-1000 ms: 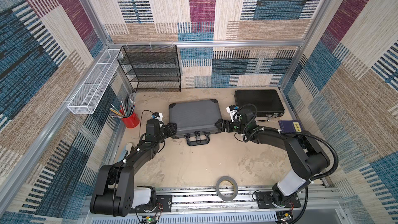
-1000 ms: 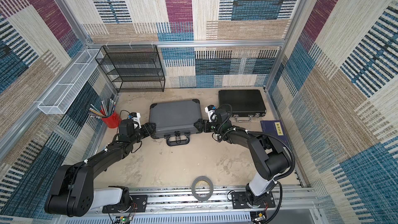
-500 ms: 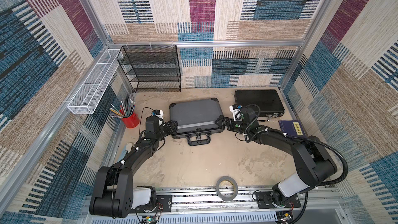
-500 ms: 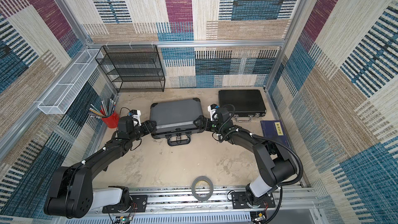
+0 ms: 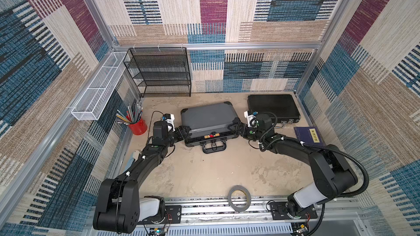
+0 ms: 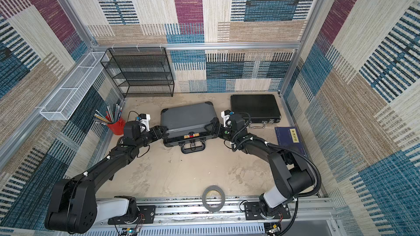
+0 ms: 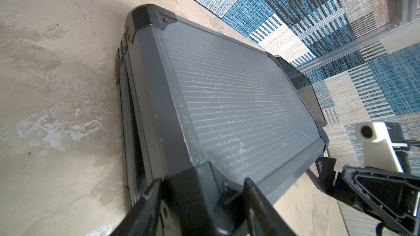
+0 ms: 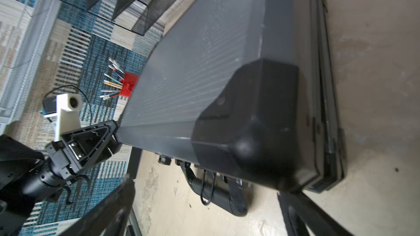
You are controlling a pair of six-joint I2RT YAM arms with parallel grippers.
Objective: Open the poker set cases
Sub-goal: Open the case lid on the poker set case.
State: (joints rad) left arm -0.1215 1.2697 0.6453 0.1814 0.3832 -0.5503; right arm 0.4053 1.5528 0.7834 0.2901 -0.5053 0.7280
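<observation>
**Item:** grey ribbed plastic briefcase (image 5: 209, 119) with black corner caps, lying flat on the sand-coloured tabletop (image 5: 204, 173).
- Long axis runs from one gripper to the other. The handle edge faces the arm bases and the hinge edge faces away.
- The front seam stands slightly open, showing a row of red and yellow pieces (image 5: 211, 135).

**Left gripper** (image 5: 184, 132): at its near left corner, fingers clamped above and below the lid's cap.

**Right gripper** (image 5: 235, 129): at its near right corner, fingers spread wide. The cap sits between them, one finger against its lower edge.

**Slim black briefcase with silver latches** (image 5: 272, 110): beyond its right end, closed, nearer the right arm.

**Judgement:** the lid swings up along with both sets of fingers.
</observation>
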